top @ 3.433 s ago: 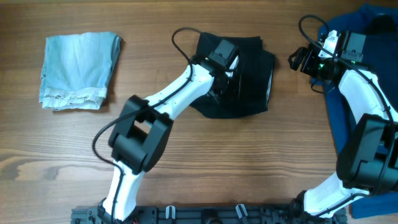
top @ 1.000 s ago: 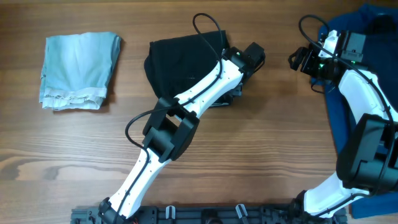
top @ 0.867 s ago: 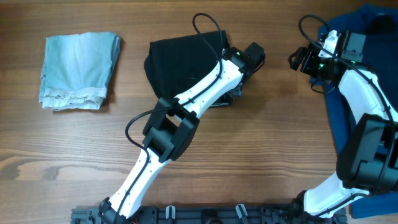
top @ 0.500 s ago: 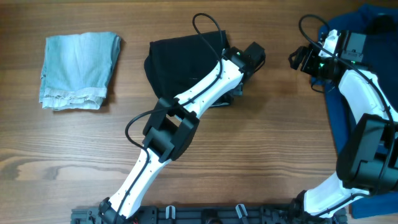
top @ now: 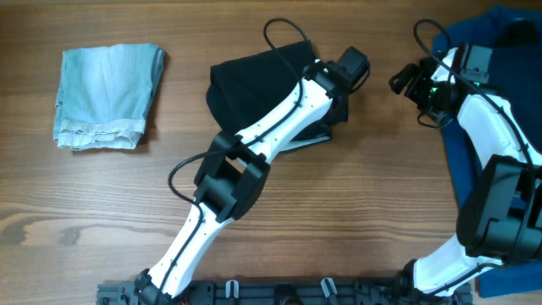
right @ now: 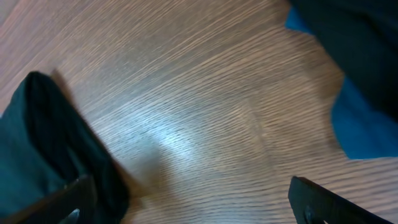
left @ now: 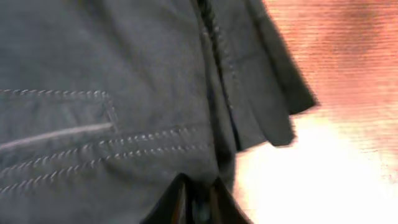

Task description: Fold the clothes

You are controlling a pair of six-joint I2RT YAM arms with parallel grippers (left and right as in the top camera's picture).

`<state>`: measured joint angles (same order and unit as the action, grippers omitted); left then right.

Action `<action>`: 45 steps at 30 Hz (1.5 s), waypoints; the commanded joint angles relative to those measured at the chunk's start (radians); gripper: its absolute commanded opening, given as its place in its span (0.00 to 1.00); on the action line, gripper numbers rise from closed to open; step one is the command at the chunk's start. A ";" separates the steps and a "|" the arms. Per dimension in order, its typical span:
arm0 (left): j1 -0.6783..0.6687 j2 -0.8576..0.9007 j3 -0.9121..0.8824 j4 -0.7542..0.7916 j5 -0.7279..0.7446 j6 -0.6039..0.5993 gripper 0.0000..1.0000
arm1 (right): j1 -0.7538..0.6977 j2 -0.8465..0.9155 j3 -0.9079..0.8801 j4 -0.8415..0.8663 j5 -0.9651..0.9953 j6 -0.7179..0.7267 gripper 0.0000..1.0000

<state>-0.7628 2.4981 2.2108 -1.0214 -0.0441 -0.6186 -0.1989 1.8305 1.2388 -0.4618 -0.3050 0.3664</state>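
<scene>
Left tool [top: 351, 66]: clenched on a fold of the black shorts [top: 254, 85], at their near right corner. In the left wrist view only its two dark fingertips [left: 175, 204] show. They are at the bottom edge, pressed together against the cloth.
Right tool [top: 405, 80]: released, the jaws wide and grasping nothing. It is above the bare table [top: 381, 212], to the right of the shorts. Its own view shows only the two tips, in the bottom corners.
Black shorts, place: far middle of the table, partly under the left arm. They lie as a crumpled lump, not flat.
Black shorts, material: soft matt woven cloth. Close up it looks dark grey, with double rows of pale stitching, a pocket corner and a thick seam. A loose flap reaches out to the right over the wood.
Hard to make out: the left arm covers the right part of the shorts, and the legs and waist cannot be told apart. The left wrist view is blurred, with strong glare on the wood.
Pale-blue denim [top: 106, 85]: folded into a rough rectangle at the far left, well apart from the shorts. It has a frayed hem on the near edge.
Blue cloth [top: 461, 152]: soft and dark blue, at the right edge under the right arm, cut off by the frame. What kind of garment it is, I cannot tell.
Table: smooth wood with long straight grain and a slight shine.
</scene>
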 commanded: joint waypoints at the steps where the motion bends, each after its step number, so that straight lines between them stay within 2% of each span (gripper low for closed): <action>1: -0.018 0.098 0.013 0.055 0.122 -0.018 0.05 | 0.032 -0.014 -0.004 -0.006 0.014 -0.002 1.00; 3: -0.017 0.113 0.013 0.070 0.138 -0.018 0.07 | 0.043 -0.014 -0.004 -0.004 0.014 -0.002 1.00; 5: -0.017 0.113 0.013 0.071 0.152 -0.008 0.18 | 0.045 -0.014 -0.004 -0.008 0.014 -0.009 0.99; 7: -0.011 0.085 0.013 0.069 0.210 0.084 0.21 | 0.045 -0.014 -0.004 -0.009 0.013 -0.026 1.00; 11: 0.016 -0.032 0.013 0.018 0.215 0.098 0.26 | 0.045 -0.014 -0.004 -0.008 0.014 -0.027 0.99; 12: 0.027 -0.065 0.013 0.010 0.215 0.098 0.30 | 0.045 -0.014 -0.004 -0.008 0.014 -0.029 0.99; 14: 0.055 -0.122 0.013 -0.015 0.208 0.098 0.45 | 0.045 -0.014 -0.004 -0.009 0.014 -0.053 0.99; 18: 0.123 -0.147 0.013 -0.159 0.159 0.079 0.66 | 0.045 -0.014 -0.004 -0.032 0.019 -0.079 0.99; 23: 0.200 -0.096 0.011 -0.382 0.153 0.029 0.79 | 0.045 -0.014 -0.004 -0.039 0.022 -0.079 0.99; 26: 0.213 -0.080 -0.021 -0.418 0.155 0.026 0.92 | 0.045 -0.014 -0.004 -0.040 0.022 -0.079 0.99; 29: 0.218 -0.080 -0.082 -0.407 0.137 -0.048 0.96 | 0.045 -0.014 -0.004 -0.050 0.022 -0.079 0.99; 33: 0.227 -0.080 -0.164 -0.412 0.085 -0.345 0.94 | 0.045 -0.014 -0.004 -0.062 0.022 -0.079 0.99; 34: 0.226 -0.080 -0.170 -0.410 0.085 -0.369 0.94 | 0.045 -0.014 -0.004 -0.064 0.022 -0.079 0.99; 37: 0.224 -0.080 -0.172 -0.388 0.083 -0.345 0.95 | 0.045 -0.014 -0.004 -0.068 0.022 -0.079 0.99; 39: 0.222 -0.080 -0.176 -0.351 0.056 -0.201 0.97 | 0.045 -0.014 -0.004 -0.067 0.022 -0.079 0.99; 40: 0.221 -0.080 -0.182 -0.343 0.048 -0.169 0.98 | 0.045 -0.014 -0.004 -0.067 0.022 -0.079 1.00; 43: 0.220 -0.080 -0.216 -0.322 0.048 -0.166 1.00 | 0.045 -0.014 -0.004 -0.069 0.022 -0.079 0.99; 45: 0.217 -0.080 -0.244 -0.256 0.092 -0.097 1.00 | 0.045 -0.014 -0.004 -0.072 0.022 -0.079 0.99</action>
<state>-0.5423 2.4046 2.0258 -1.3495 0.0380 -0.8215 -0.1566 1.8305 1.2388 -0.5285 -0.3042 0.3084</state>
